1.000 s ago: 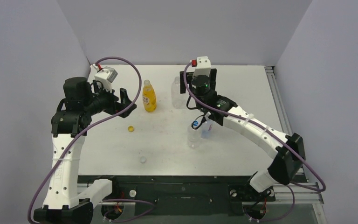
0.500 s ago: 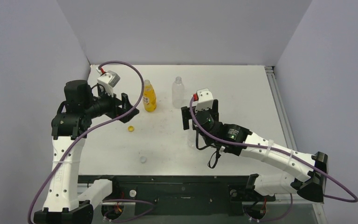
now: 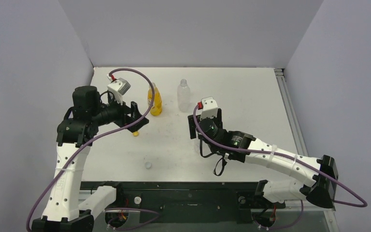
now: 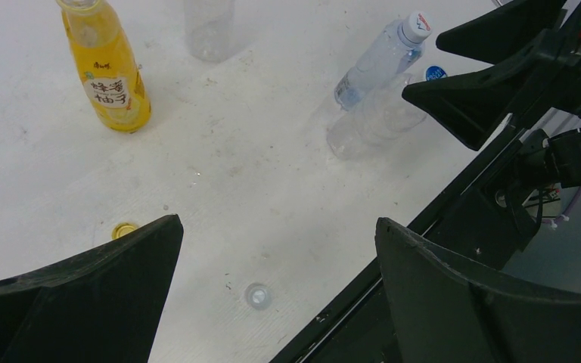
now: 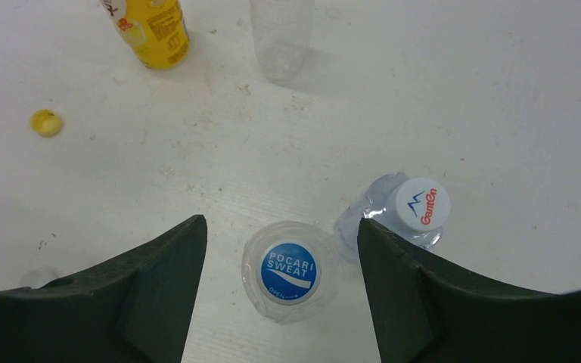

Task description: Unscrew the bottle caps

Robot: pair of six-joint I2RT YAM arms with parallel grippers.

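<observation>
Left gripper [image 3: 137,117] hangs just left of the yellow-orange bottle [image 3: 155,100], jaws spread wide, forearm roughly level. Right gripper [image 3: 193,129], well right of that bottle, points downward, jaws apart, arm stretched low

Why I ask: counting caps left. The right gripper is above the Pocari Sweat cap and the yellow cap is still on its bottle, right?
No: the yellow cap lies on the table, off the yellow-orange bottle, per the left wrist view. The rest holds.
</observation>
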